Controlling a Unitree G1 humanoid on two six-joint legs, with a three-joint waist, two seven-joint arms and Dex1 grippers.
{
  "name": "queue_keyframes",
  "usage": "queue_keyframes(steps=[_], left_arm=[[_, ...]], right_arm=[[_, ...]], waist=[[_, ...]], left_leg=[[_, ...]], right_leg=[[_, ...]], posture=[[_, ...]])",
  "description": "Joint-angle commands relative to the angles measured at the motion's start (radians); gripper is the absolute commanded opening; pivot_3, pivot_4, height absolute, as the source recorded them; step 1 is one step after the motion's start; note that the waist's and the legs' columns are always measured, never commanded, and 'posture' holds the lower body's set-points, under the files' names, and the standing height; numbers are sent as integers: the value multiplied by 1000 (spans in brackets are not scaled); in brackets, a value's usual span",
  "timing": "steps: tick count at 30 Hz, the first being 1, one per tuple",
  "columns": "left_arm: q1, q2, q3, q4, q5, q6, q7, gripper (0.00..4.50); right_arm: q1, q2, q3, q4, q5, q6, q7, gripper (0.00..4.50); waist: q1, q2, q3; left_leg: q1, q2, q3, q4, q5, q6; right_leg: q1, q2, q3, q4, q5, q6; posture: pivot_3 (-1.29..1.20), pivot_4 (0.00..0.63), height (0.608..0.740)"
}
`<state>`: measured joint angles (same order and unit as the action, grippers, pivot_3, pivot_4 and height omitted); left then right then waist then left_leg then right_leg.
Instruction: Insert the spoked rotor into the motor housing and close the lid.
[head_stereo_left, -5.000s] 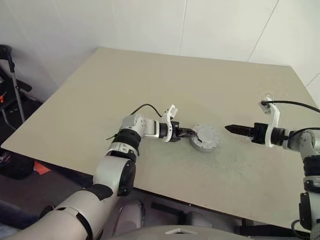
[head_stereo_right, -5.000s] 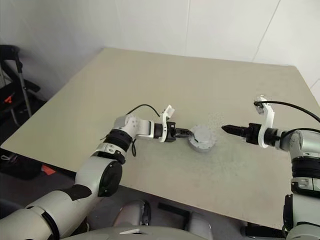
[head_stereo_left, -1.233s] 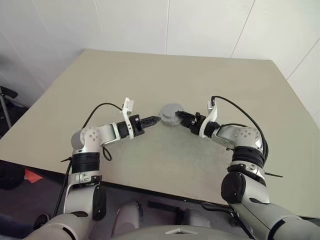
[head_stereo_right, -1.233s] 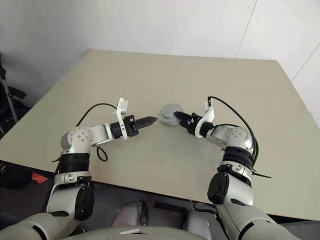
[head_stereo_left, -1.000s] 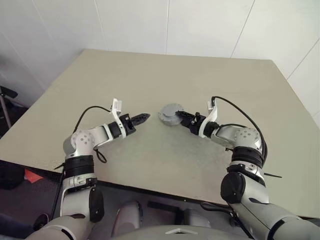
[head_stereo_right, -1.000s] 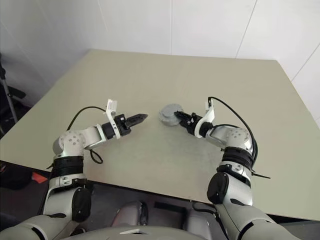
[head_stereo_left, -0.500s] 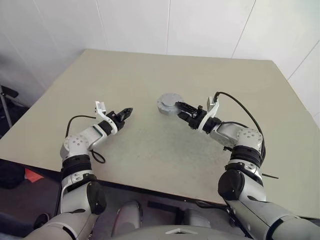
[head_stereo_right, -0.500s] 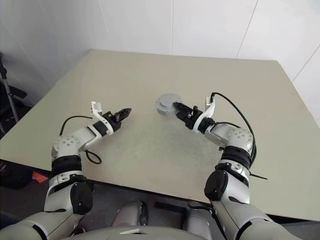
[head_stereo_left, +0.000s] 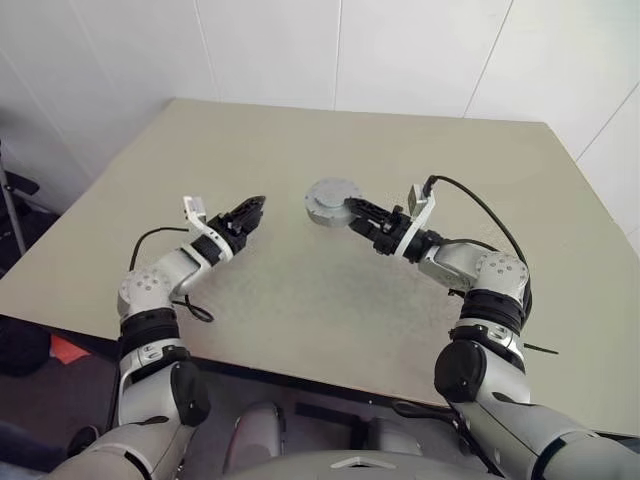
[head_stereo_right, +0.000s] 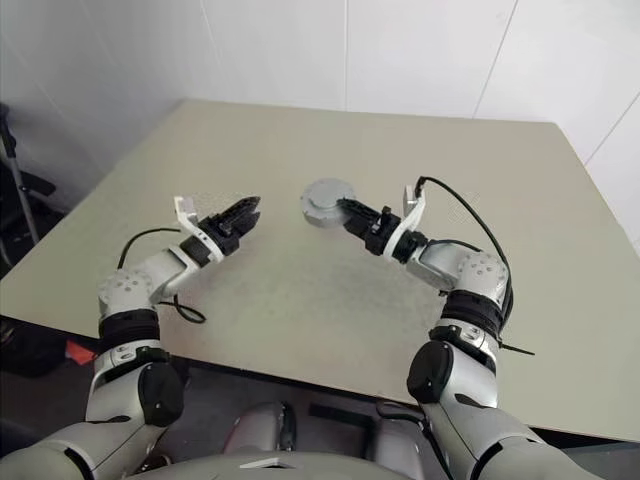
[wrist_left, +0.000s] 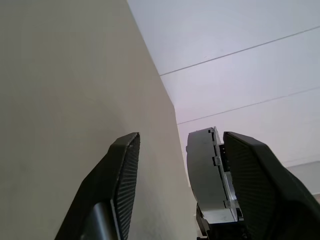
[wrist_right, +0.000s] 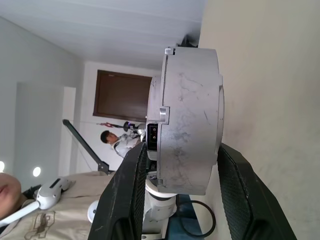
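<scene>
The motor housing (head_stereo_left: 330, 202), a round silver can, hangs a little above the beige table (head_stereo_left: 300, 310), clamped by its rim in my right gripper (head_stereo_left: 350, 209). In the right wrist view the motor housing (wrist_right: 187, 140) sits edge-on between the two black fingers (wrist_right: 131, 200). A flat silver lid (head_stereo_right: 323, 194) covers its top. The spoked rotor is hidden. My left gripper (head_stereo_left: 252, 209) stands open to the left of the housing with nothing in it. Between its spread fingers (wrist_left: 122, 165) the left wrist view shows the housing (wrist_left: 206, 170) some way off.
White walls (head_stereo_left: 400, 50) rise behind the table's far edge. A dark stand (head_stereo_left: 12, 200) stands off the table's left side. Behind the housing, the right wrist view shows a person (wrist_right: 117, 141) in the room and a dark doorway (wrist_right: 122, 97).
My left gripper has swung away to the left, rolled and opened. My right gripper has raised the housing off the table and carried it slightly left.
</scene>
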<state>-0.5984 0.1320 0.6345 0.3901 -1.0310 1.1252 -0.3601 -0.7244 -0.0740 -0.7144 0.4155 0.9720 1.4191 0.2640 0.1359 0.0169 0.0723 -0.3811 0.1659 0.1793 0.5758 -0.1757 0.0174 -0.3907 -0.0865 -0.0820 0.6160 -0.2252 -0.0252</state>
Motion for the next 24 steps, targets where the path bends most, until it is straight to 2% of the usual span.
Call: queue_keyframes(steps=[1,9,24], left_arm=[[-42,5,38,23,-117,82,18,3478],[-79,-8,20,93,-202,173,2,3478],[-142,-26,-98,191,-124,156,-71,3478]], right_arm=[[-17,5,11,-56,74,12,25,2063],[-12,18,38,-94,109,53,12,2063],[5,27,69,-144,141,49,-8,2063]], waist=[[0,0,0],[0,0,0],[0,0,0]], left_leg=[[0,0,0,0,0,0],[0,0,-1,0,0,-1],[0,0,-1,0,1,-1]], right_leg=[[0,0,0,0,0,0],[0,0,0,1,0,0],[0,0,0,1,0,0]], posture=[[0,0,740],[0,0,740],[0,0,740]])
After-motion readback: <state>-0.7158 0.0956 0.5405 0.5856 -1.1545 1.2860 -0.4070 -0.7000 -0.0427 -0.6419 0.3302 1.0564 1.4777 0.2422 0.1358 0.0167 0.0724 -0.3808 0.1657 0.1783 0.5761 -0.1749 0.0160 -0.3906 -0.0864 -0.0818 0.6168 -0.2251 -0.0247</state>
